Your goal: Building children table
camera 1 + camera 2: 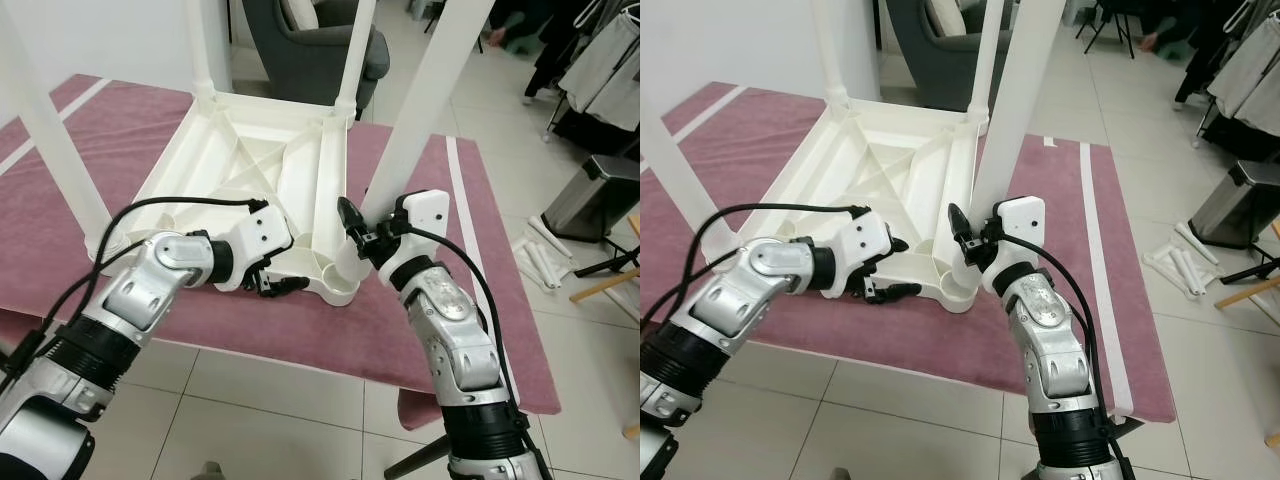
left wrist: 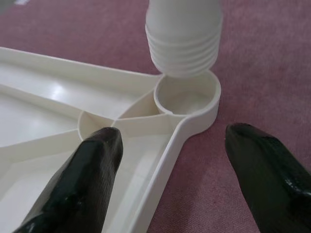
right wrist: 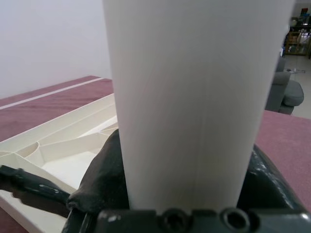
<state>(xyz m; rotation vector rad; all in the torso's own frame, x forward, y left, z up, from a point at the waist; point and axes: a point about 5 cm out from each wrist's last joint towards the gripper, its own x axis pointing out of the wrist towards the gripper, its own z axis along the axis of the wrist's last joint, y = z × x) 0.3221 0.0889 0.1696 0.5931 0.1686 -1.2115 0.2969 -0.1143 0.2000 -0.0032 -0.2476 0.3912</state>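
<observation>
A white plastic children's table (image 1: 250, 150) lies upside down on a maroon rug (image 1: 120, 120). Three white legs stand in its corners: near left (image 1: 50, 130), far left (image 1: 205, 40), far right (image 1: 358, 50). My right gripper (image 1: 365, 235) is shut on the fourth leg (image 1: 430, 90), which leans over the near right corner. Its threaded end (image 2: 183, 48) hangs just above the round socket (image 2: 187, 99), slightly tilted. My left gripper (image 1: 275, 280) is open astride the table's rim beside that socket, one finger (image 2: 92, 165) inside the underside and the other over the rug.
A grey armchair (image 1: 320, 45) stands behind the table. On the tiled floor at the right are a steel bin (image 1: 600, 195), loose white tubes (image 1: 540, 260) and a wooden frame (image 1: 610, 285). The rug's front edge runs just before my arms.
</observation>
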